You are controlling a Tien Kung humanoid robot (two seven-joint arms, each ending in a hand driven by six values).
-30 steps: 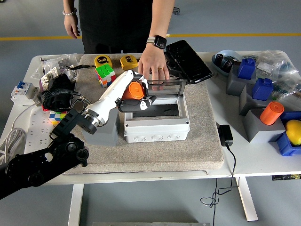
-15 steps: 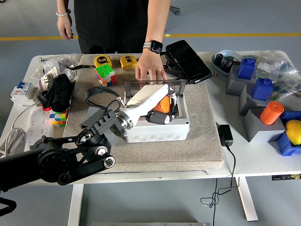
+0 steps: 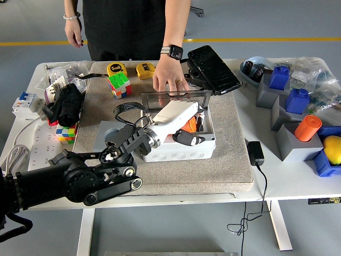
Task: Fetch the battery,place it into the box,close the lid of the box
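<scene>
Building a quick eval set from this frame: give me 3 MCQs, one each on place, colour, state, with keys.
1. Where is the orange battery?
A. On the grey stand at the right
B. Inside the white box, under the left hand
C. On the mat beside the cube

2. What colour is the box's raised lid?
A. Black
B. Yellow
C. White

3. What is the person's hand doing?
A. Holding the battery
B. Lifted clear of the table
C. Resting on the box's far edge

Key: 1 B, the orange shows within the box walls below the white hand. 2 A, the dark panel stands tilted behind the box. 3 C, its fingers lie on the far rim.
</scene>
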